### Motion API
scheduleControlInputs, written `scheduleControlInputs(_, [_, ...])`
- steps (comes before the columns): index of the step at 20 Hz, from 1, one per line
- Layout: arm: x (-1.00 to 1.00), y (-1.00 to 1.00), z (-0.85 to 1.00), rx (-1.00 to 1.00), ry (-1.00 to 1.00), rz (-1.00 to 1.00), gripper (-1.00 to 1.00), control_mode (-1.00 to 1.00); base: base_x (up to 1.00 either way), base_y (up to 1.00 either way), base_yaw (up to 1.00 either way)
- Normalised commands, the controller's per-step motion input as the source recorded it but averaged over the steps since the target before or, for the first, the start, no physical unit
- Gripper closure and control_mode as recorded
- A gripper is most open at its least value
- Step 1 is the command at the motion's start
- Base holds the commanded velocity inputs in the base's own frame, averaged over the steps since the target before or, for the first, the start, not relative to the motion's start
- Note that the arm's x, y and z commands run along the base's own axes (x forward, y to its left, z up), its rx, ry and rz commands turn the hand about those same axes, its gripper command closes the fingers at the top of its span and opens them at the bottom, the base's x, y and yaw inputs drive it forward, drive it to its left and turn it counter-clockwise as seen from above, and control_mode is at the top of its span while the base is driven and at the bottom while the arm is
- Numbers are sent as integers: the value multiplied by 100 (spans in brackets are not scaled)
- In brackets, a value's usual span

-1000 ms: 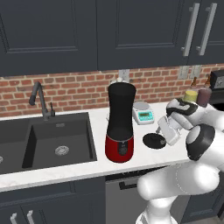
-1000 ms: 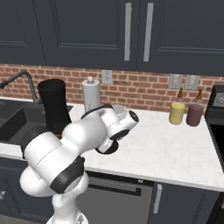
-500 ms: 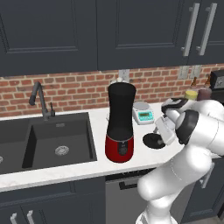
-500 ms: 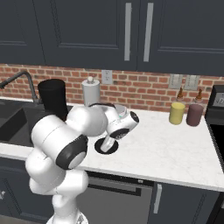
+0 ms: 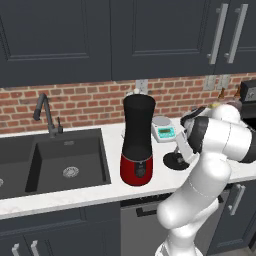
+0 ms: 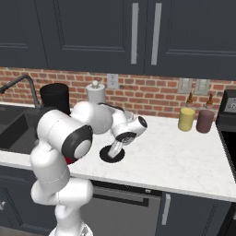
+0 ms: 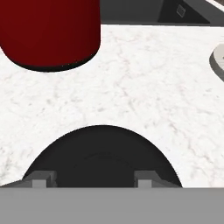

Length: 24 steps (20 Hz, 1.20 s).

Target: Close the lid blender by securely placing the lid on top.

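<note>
Gripper (image 7: 92, 178) is lowered directly over the lid (image 7: 103, 155), its two fingertips (image 7: 42, 178) spread wide and standing to either side of the disc's middle — released, with nothing clamped between them. Whether the tips already touch the disc cannot be told from the hand view.

Lid lies flat on the white counter (image 7: 144, 87), immediately below the gripper; in the right base view the hand (image 6: 120, 144) angles down onto the lid (image 6: 112, 155). The straddling stance looks chosen to close on the raised centre, though the knob itself is not discernible here.

Blender (image 5: 137, 142) stands upright just beyond the gripper, to its sink side, and apart from the lid — jar mouth open and uncovered. Its red base (image 7: 50, 33) appears ahead of the fingertips in the hand view, near but not touching the disc.

Scale (image 5: 164, 131) sits behind the gripper toward the brick wall, clear of the working path. Two canisters (image 6: 186, 119) stand close together on the far side.

Judgement: pick-up not yet made; the lift must clear the tall jar before placement.
</note>
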Motion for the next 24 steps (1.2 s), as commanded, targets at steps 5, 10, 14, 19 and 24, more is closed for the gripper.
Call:
scheduleControlInputs(5, [38, 0, -12, 0, 0, 0, -100, -100, 0, 0, 0])
scheduleControlInputs(10, [1, 0, -33, 0, -1, 0, -100, -100, 0, 0, 0])
scheduleControlInputs(14, [-51, 0, -64, 0, -12, 3, -100, -100, 0, 0, 0])
scheduleControlInputs(19, [-56, 0, -65, 0, -16, 6, -100, -100, 0, 0, 0])
scheduleControlInputs(24, [-34, 7, -69, -2, -7, 6, -100, -100, 0, 0, 0])
